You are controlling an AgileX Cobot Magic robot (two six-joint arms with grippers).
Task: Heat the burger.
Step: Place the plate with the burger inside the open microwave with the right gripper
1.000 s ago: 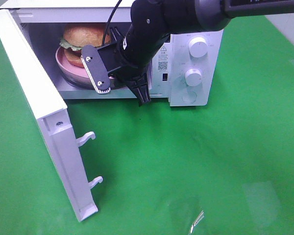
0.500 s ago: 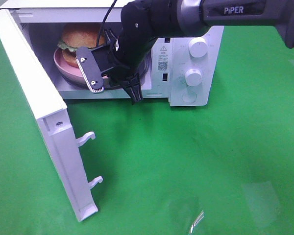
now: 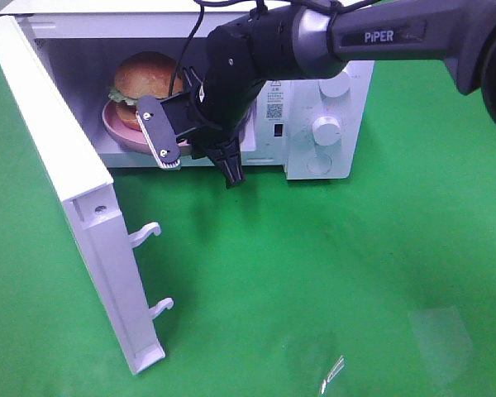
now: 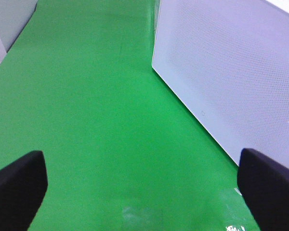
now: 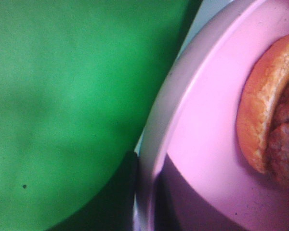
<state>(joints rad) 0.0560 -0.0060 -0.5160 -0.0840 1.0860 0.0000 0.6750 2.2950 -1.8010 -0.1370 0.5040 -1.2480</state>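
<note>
A: Burger (image 3: 145, 76), round, with a glossy golden-brown bun over a green lettuce frill: where is it?

B: Inside the open white box microwave (image 3: 314, 161), on a round pink plate (image 3: 117, 137), well back in the cavity, towards the hinge side.

A: And the arms?

B: The right gripper (image 3: 230, 170) is at the oven's mouth, closed to a slit on the plate's near rim, I'd say. So the burger lies beyond it, deeper in and off towards the swung-out white door (image 3: 74, 190). Being round, it has no long axis to mind, so I judge the push goes straight in.

A: The left one?

B: The left gripper (image 4: 144, 192) is spread wide with nothing in it, over the green desk (image 4: 86, 120) on the door's outer side. The right arm is far nearer the burger. The left looks better set for the door.

A: Do the views differ?

B: The high camera shows oven, door and burger, but the arm hides the near rim and part of both oven and burger. The right wrist view shows that rim close, with one dark finger (image 5: 129, 192) against it. The second finger I cannot make out.
</note>
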